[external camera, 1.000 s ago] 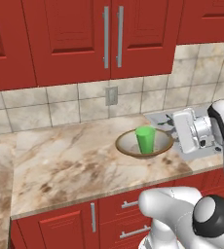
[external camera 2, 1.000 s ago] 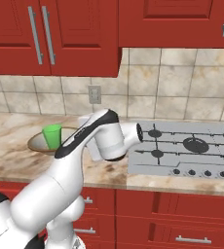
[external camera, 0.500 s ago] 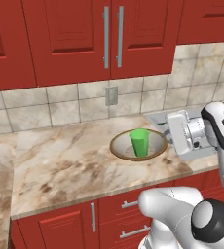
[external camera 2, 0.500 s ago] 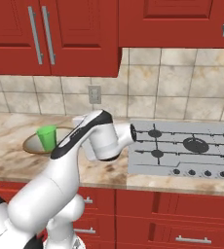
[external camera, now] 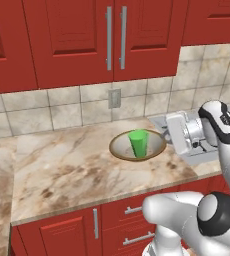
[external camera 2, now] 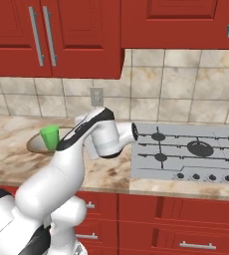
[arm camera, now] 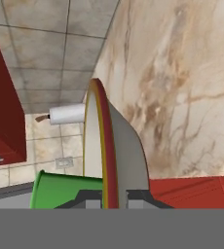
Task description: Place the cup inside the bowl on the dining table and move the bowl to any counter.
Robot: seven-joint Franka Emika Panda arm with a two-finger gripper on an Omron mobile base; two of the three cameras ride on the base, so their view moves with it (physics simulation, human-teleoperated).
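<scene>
The arm (external camera: 222, 165) is glossy white, built of rounded, tube-like segments. Dark grey round caps and bands mark its joints, one large cap low on the body. The tool (arm camera: 115, 197) ends in two small dark fingertips (arm camera: 87, 199).

A bright green cup (external camera: 138, 143) stands at centre frame in a beige-grey bowl (external camera: 122, 147) edged with a thin brown-gold rim. The counter (external camera: 77, 170) is beige-brown marble with darker veins. Glossy red cabinets (external camera: 77, 40) with silver handles fill the top; beige tiles (external camera: 62, 107) run across the middle. At right, a grey cooktop (external camera 2: 186, 154) carries black burners.
</scene>
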